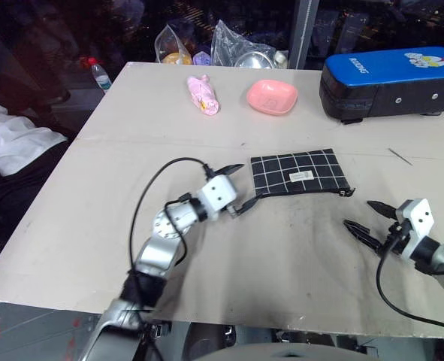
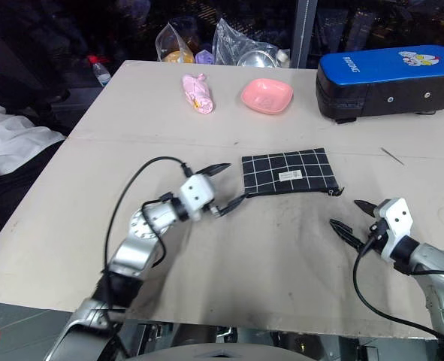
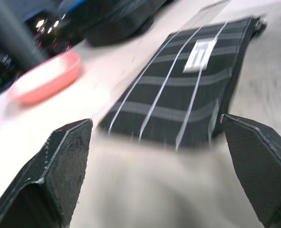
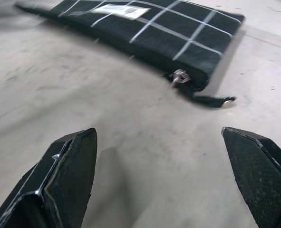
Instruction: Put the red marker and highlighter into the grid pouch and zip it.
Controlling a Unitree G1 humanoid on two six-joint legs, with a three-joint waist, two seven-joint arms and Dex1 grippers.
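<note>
Your left end effector [image 1: 236, 189] and right end effector [image 1: 368, 216] are both open, flanking the pouch [image 1: 299, 174]; bare counter [image 1: 282, 256] lies before you.

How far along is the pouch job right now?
Looks nearly or fully done: the grid pouch lies flat on the table, its zipper pull at the end nearest the right tool, so it appears zipped. No pens lie loose on the table; presumably they're inside, though that can't be seen. Nothing is in hand: the left tool and right tool are open and empty.
</note>
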